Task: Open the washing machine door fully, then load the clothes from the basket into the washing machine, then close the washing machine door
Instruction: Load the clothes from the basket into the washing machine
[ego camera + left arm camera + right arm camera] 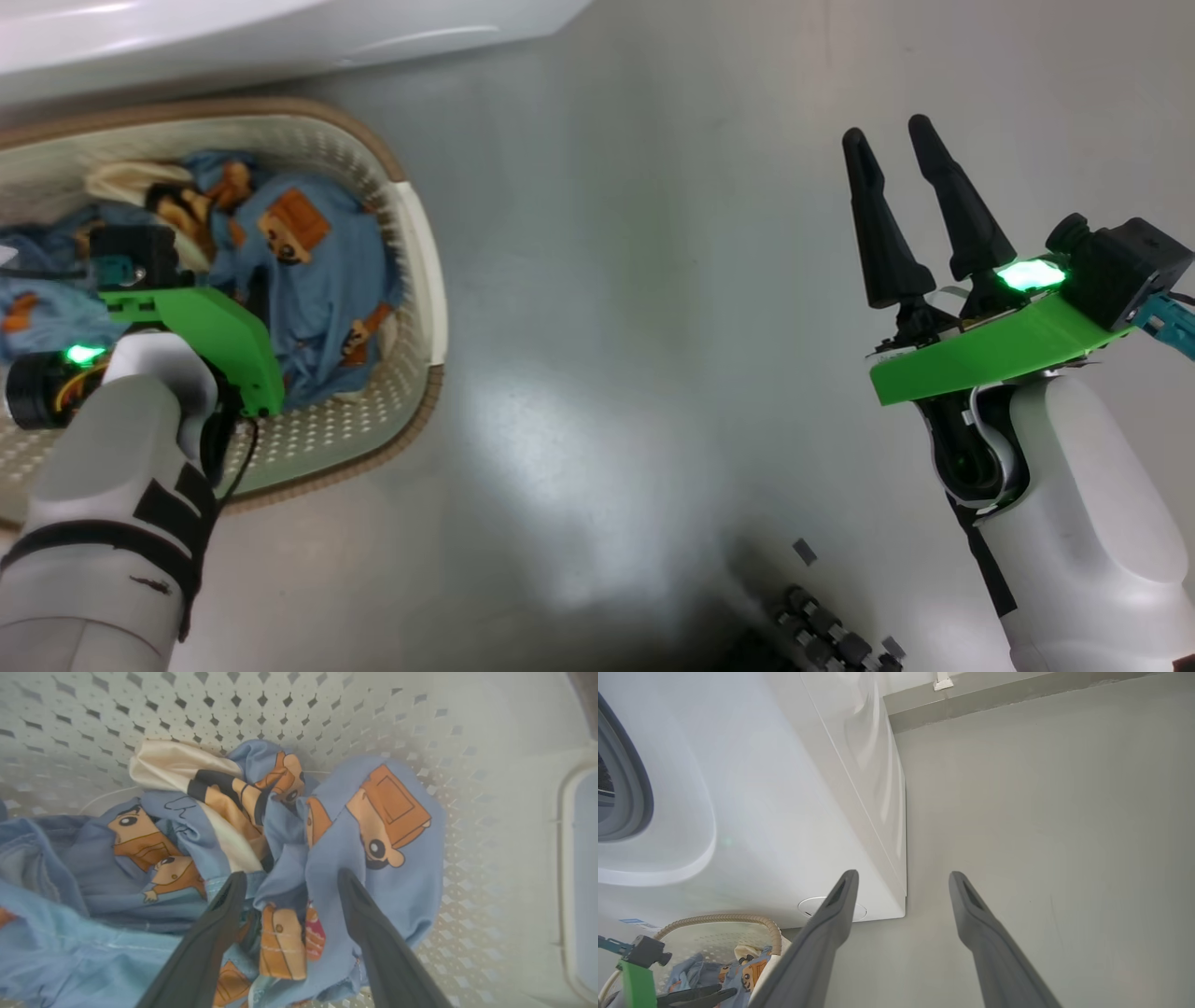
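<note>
The cream basket [415,271] with its brown rim stands on the floor at the left, holding the light blue clothes [317,280] printed with orange-brown figures. My left arm reaches down into it. In the left wrist view my left gripper [289,882] is open, its fingers straddling a raised fold of the clothes [373,858] without closing on it. My right gripper [887,131] hangs open and empty over the bare floor at the right. The white washing machine [784,812] stands behind the basket [719,918], its grey gasket [637,788] showing. The washing machine door is out of view.
Grey floor [635,280] stretches between the basket and my right arm. A dark part with small blocks [822,635] sits at the bottom edge of the head view. A wall skirting [994,700] runs behind the machine's right side.
</note>
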Motion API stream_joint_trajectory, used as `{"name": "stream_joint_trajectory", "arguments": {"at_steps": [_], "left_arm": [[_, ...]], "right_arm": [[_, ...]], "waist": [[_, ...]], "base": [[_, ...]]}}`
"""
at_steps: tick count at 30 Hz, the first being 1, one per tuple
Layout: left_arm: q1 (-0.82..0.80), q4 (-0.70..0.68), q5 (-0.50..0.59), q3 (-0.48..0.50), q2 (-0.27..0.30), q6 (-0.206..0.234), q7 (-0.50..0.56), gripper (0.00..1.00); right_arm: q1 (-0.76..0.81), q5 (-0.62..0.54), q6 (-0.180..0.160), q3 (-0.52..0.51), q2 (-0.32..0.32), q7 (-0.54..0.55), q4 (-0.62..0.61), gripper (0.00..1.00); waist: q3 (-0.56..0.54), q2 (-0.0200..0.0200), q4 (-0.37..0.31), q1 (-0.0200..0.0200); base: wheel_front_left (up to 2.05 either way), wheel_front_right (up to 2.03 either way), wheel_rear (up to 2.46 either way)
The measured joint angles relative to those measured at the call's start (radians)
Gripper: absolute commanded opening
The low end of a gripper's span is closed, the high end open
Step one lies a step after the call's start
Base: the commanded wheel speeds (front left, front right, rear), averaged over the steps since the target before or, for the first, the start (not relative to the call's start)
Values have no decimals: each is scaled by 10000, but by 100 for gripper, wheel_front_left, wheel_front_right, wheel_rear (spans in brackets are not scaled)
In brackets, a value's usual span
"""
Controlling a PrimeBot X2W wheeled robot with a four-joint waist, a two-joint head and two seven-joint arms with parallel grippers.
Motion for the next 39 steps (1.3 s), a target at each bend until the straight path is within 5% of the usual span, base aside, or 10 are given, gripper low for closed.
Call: {"name": "stream_joint_trajectory", "arguments": {"at_steps": [16,17,18,19,20,39], "left_arm": [[-803,598,290,-552,391,146,1331,100],[-819,612,290,-568,395,150,1379,88],[-822,621,290,-587,393,148,1381,44],[-822,629,290,-606,391,146,1381,11],[-822,637,290,-621,391,140,1384,0],[-125,690,-146,-652,-65,-380,-50,0]], "right_arm": [[-240,71,0,188,297,0,-77,100],[-240,71,0,190,299,0,-73,100],[-240,71,0,190,299,0,-71,100],[-240,71,0,190,303,0,-67,100],[-240,71,0,190,305,0,-58,100],[-217,56,0,132,272,0,128,100]], "waist": [[743,0,-630,0],[761,0,-658,0],[771,0,-681,0],[773,0,-698,0],[763,0,-705,0],[-462,0,-379,0]], "base": [[0,0,0],[0,0,0],[0,0,0],[0,0,0],[0,0,0],[0,0,0]]}}
